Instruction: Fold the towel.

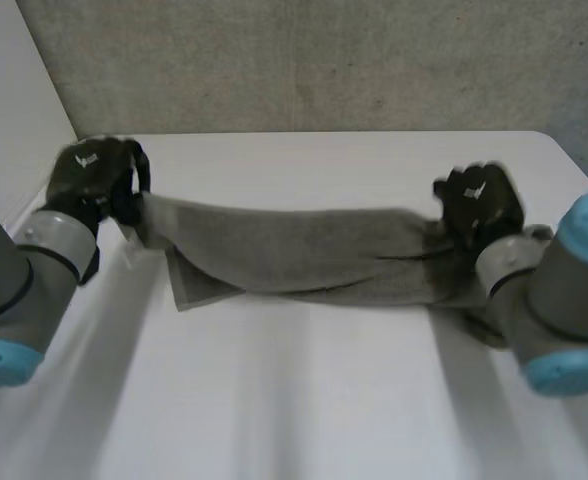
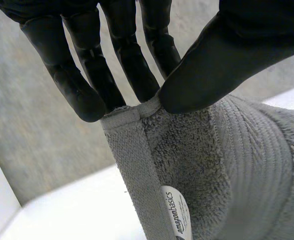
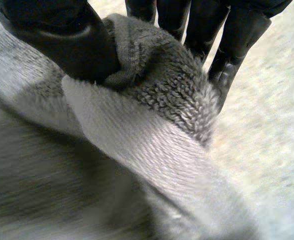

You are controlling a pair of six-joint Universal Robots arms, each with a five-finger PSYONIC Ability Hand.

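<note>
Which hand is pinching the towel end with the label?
Left hand: a white label sits on the towel close by its pinch. The right hand grips plain pile.

white table (image 1: 304, 400), grey textured wall (image 1: 324, 60)

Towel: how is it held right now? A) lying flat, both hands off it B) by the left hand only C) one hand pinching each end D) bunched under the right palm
C: the left hand pinches a hemmed corner of the towel between thumb and fingers, the right hand pinches the opposite end, and it spans between them.
</note>
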